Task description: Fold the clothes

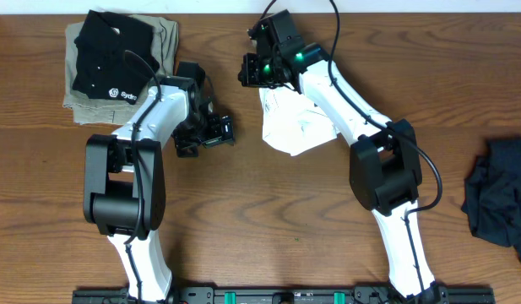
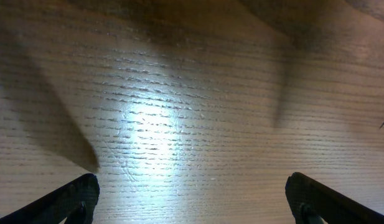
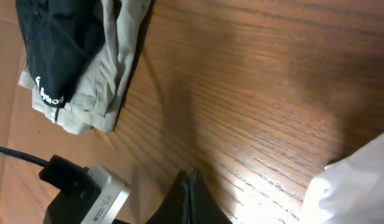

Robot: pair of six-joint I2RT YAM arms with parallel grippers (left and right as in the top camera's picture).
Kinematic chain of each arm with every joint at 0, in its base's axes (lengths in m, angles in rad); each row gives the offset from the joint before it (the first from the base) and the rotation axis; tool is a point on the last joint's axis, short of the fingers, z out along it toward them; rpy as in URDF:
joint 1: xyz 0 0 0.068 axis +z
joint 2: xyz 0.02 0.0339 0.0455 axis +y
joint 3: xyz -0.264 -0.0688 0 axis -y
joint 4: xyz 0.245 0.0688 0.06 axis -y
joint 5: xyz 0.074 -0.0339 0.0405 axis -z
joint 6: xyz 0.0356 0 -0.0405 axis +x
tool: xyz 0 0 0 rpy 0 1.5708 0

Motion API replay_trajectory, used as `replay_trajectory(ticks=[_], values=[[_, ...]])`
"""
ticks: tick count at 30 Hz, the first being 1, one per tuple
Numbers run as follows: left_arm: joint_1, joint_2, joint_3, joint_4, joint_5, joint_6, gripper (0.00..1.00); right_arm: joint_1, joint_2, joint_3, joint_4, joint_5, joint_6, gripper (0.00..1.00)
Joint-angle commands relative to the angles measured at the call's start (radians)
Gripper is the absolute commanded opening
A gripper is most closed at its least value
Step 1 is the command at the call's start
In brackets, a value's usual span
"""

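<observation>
My left gripper is spread wide over the bare bench. My right gripper is clenched on nothing. The shirt lies near it and looks partly folded. Next I must grasp an edge and fold it over.

Across a brown wood-grain table: toward the far middle, a white T-shirt, wrinkled and bunched, lying on the wood; at the far left, a folded khaki garment directly on the surface, a black shirt stacked on top; by the right edge, a crumpled dark garment; along the near edge, a black rail.
</observation>
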Motion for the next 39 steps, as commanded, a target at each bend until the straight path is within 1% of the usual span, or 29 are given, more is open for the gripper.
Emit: replay_trajectory(ticks=[1, 3, 4, 6, 7, 8, 9, 13, 21, 26, 29, 31, 32, 33, 35, 39], values=[[0.004, -0.020, -0.006, -0.008, 0.005, 0.003, 0.97, -0.063, -0.051, -0.002, -0.008, -0.007, 0.016, 0.01], [0.004, -0.020, -0.006, -0.008, 0.005, 0.003, 0.98, -0.096, -0.088, -0.002, -0.027, 0.002, 0.012, 0.03], [0.004, -0.020, -0.006, -0.008, 0.005, 0.003, 0.97, -0.113, -0.106, -0.002, -0.037, 0.005, 0.012, 0.11], [0.004, -0.020, -0.006, -0.006, 0.005, 0.003, 0.97, -0.149, -0.135, -0.002, -0.063, 0.005, 0.003, 0.47], [0.004, -0.020, -0.006, -0.004, 0.005, 0.003, 0.98, -0.165, -0.143, -0.002, -0.079, 0.004, -0.010, 0.58], [0.004, -0.020, -0.006, 0.000, 0.005, 0.002, 0.98, -0.177, -0.144, -0.002, -0.094, 0.004, -0.017, 0.63], [0.004, -0.020, -0.006, 0.004, 0.005, 0.002, 0.98, -0.188, -0.143, -0.002, -0.116, 0.004, -0.024, 0.65], [0.004, -0.020, -0.006, 0.014, 0.006, 0.002, 0.97, -0.198, -0.115, -0.003, -0.201, 0.026, -0.091, 0.67], [0.004, -0.020, -0.006, 0.013, 0.006, 0.002, 0.97, -0.147, -0.048, -0.003, -0.195, 0.073, -0.100, 0.67], [0.004, -0.020, -0.006, 0.011, 0.006, 0.002, 0.97, -0.121, -0.010, -0.003, -0.146, 0.073, -0.096, 0.64], [0.004, -0.020, -0.006, 0.010, 0.006, 0.002, 0.98, -0.105, -0.003, -0.003, -0.127, 0.073, -0.088, 0.60], [0.004, -0.020, -0.006, 0.011, 0.006, 0.002, 0.97, -0.093, 0.005, -0.003, -0.123, 0.094, -0.088, 0.59], [0.004, -0.020, -0.006, 0.011, 0.005, 0.002, 0.97, -0.086, 0.007, -0.003, -0.123, 0.103, -0.088, 0.56], [0.004, -0.020, -0.006, 0.011, 0.005, 0.002, 0.97, -0.081, 0.013, -0.003, -0.120, 0.106, -0.088, 0.49], [0.004, -0.020, -0.006, 0.011, 0.005, 0.002, 0.97, -0.071, 0.021, -0.003, -0.113, 0.105, -0.084, 0.32], [0.004, -0.020, -0.006, 0.011, 0.005, 0.002, 0.97, -0.039, 0.025, -0.003, -0.086, 0.105, -0.080, 0.07]])
